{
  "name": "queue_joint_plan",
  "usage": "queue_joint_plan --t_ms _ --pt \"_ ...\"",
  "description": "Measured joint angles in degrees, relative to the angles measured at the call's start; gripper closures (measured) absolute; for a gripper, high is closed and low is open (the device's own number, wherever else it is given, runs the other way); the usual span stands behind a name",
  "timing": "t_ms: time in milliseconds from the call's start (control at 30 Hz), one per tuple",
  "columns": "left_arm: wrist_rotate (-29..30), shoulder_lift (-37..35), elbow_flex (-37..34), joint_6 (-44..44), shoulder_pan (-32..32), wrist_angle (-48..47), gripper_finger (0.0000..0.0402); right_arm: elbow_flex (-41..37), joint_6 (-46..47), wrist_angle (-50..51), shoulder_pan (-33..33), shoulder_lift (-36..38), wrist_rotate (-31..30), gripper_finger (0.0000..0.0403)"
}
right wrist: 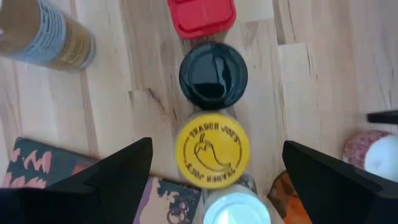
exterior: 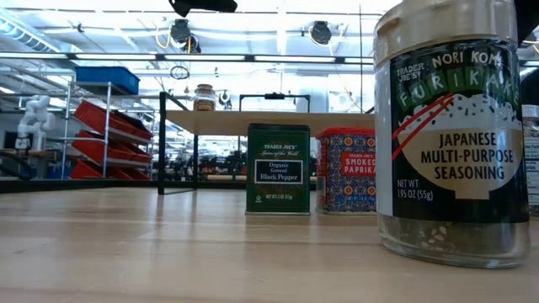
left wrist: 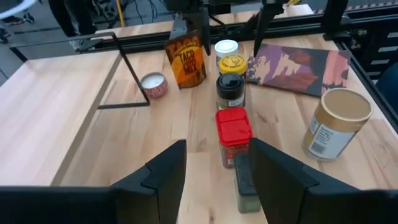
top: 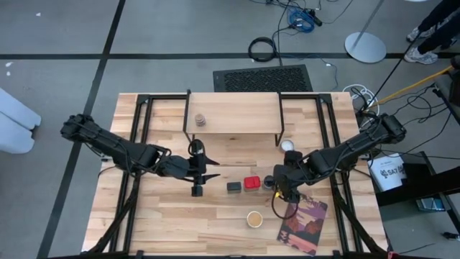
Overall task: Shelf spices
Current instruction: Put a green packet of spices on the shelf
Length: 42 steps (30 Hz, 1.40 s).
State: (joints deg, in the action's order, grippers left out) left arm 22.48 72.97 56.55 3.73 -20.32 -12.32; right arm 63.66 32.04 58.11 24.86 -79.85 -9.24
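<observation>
Right gripper (right wrist: 211,180) spread wide, empty, poised directly above yellow-capped jar (right wrist: 211,151); black-capped jar (right wrist: 213,74) touching behind. Left gripper (left wrist: 211,165) half-open, empty, farther off.

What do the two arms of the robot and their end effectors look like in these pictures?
Both arms are dark, nearly black, and built of jointed segments. The left end effector has two flat, wedge-shaped black fingers with a matte finish. The right end effector has the same broad, angular black fingers. From above, the left arm and right arm look alike. No markings are discernible, but a loose black cable loops from the right wrist.
</observation>
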Motion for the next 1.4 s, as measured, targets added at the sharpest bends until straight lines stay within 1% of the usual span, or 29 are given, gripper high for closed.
queue_joint_plan --t_ms 133,400,533,700,800,967,1133,1400 --pt "0.0 -0.2 0.0 0.0 0.0 -0.7 0.0221 0.0 -0.6 -0.5 -0.4 -0.2 0.0 0.0048" --pt "-0.2 -4.1 0.0 1.6 -0.4 -4.0 0.0221 0.0 -2.8 -1.4 -0.5 -3.4 0.0 0.0048" --pt "-0.7 -4.8 0.0 2.0 -0.4 -4.7 0.0221 -0.1 -3.1 -2.8 -0.5 -3.8 0.0 0.0048" --pt "-1.3 -4.8 0.0 2.0 -0.4 -4.9 0.0221 -0.1 -2.4 -2.5 -0.6 -3.8 0.0 0.0048" --pt "-1.3 -4.8 0.0 2.0 -0.6 -6.8 0.0221 -0.9 -2.2 -3.0 -0.8 -3.8 0.0 0.0048" --pt "-1.3 -7.9 0.0 4.2 -1.9 -12.3 0.0221 -2.1 -0.4 -2.9 -0.8 -3.8 0.0 0.0048" --pt "-1.3 -9.9 0.0 6.5 -1.8 -12.7 0.0221 -3.6 -0.2 -4.1 -1.0 -3.8 0.1 0.0049" --pt "-2.7 -8.8 0.0 8.0 -1.9 -12.8 0.0221 -4.6 -0.3 -6.7 -1.3 -3.8 0.1 0.0049"
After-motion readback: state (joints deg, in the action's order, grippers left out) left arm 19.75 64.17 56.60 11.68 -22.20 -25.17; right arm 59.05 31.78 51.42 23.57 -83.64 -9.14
